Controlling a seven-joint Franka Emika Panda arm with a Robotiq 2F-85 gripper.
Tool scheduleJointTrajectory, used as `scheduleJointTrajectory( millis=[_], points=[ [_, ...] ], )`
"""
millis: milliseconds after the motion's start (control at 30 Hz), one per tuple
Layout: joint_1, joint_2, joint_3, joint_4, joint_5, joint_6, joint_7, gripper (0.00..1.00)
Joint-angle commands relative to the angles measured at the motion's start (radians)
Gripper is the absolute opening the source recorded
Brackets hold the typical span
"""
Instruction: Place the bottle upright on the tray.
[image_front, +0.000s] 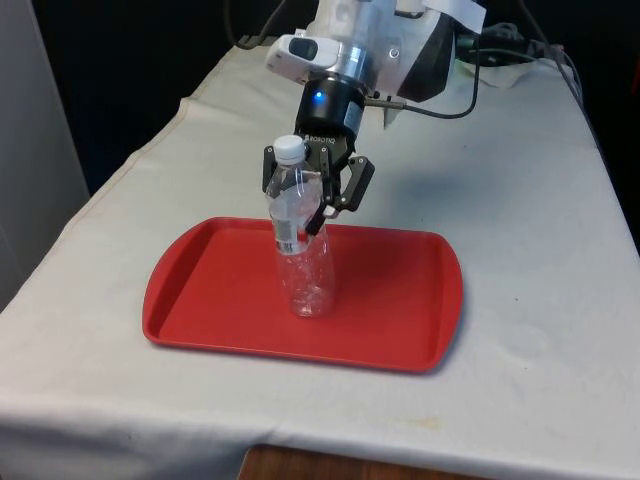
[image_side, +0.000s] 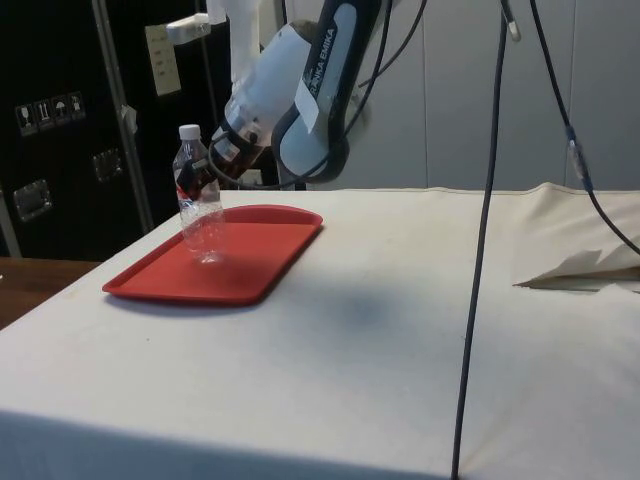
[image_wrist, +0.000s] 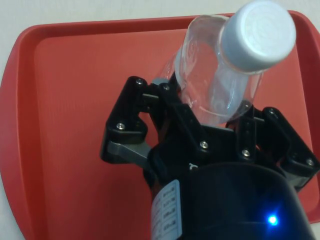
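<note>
The pincer (image_front: 316, 205) is clasping the clear bottle (image_front: 299, 250) around its upper body, just below the white cap (image_front: 289, 148). The bottle is standing near upright with its base resting on the floor of the red tray (image_front: 400, 300), close to the tray's middle. Judged step: placement nearly finishing. The next move is calling for the fingers (image_wrist: 175, 117) parting gently, then lifting straight up without toppling the bottle.
</note>
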Motion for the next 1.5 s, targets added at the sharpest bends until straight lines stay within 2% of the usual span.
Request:
scheduleJointTrajectory(
  millis=[0,533,567,800,833,867,967,1400,1467],
  points=[
    [0.0,0.003,0.002,0.002,0.0,-0.001,0.001,0.35],
    [0.0,0.001,0.0,0.001,0.0,0.0,-0.001,0.36],
    [0.0,0.001,0.0,0.001,0.0,0.0,-0.001,0.37],
    [0.0,0.0,0.0,0.001,0.0,0.0,-0.001,0.72],
    [0.0,0.0,0.0,0.001,0.0,0.0,-0.001,0.72],
    [0.0,0.0,0.0,0.001,0.0,0.0,-0.001,0.85],
    [0.0,0.0,0.0,0.001,0.0,0.0,-0.001,0.99],
    [0.003,0.0,0.0,0.001,0.0,0.0,-0.002,1.0],
    [0.007,0.002,-0.003,0.001,0.003,0.0,-0.002,1.0]
  ],
)
